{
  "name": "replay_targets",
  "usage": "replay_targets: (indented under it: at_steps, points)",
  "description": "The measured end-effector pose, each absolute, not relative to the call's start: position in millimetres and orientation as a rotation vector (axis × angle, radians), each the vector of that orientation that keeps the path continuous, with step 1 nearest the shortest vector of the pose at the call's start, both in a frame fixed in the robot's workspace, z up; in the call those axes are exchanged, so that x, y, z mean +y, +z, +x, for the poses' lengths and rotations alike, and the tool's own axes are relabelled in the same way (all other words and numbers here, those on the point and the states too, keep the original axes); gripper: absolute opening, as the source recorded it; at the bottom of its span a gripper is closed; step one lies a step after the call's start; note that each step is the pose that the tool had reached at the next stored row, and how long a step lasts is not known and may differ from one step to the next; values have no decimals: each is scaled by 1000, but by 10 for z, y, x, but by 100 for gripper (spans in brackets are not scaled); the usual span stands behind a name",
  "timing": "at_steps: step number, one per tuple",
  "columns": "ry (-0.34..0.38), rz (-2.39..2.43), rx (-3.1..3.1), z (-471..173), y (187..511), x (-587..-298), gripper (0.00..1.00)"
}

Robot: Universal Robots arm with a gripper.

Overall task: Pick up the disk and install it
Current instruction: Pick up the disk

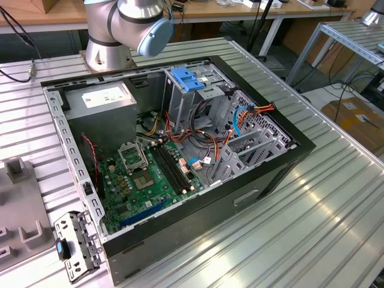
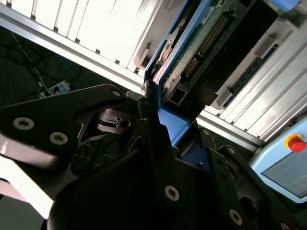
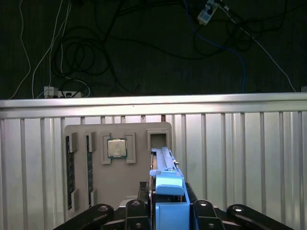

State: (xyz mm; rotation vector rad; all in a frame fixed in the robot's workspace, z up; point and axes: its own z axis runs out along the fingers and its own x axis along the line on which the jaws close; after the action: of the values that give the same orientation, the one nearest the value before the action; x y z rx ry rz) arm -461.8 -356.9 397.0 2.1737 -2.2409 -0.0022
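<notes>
The disk (image 2: 196, 48) shows its green circuit board and connector row, edged by a bright blue rail. My gripper (image 2: 175, 132) is shut on it, black fingers (image 2: 148, 124) pressing both sides of the blue rail. In the first wrist view the disk (image 3: 165, 167) stands on edge between the fingers of the gripper (image 3: 168, 211), reaching toward an empty slot in a grey parts tray (image 3: 139, 184). I cannot tell whether the disk still touches the tray. The open computer case (image 1: 288, 159) lies on the ribbed metal table, a grey drive cage with a light blue handle (image 1: 188, 81) inside.
The grey tray also carries a processor chip (image 3: 116, 148) and memory sticks (image 3: 70, 167). A perforated bracket with a blue clip (image 1: 75, 243) lies at the exterior view's lower left. The arm's base (image 1: 111, 42) stands behind the case. A red-buttoned pendant (image 2: 295, 143) sits off the table.
</notes>
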Motion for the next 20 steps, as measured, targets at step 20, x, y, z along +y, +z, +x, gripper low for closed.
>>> replay_targets:
  at_steps: [20]
  points:
    - [-3, 2172, -2242, -4592, 4020, -3568, 37]
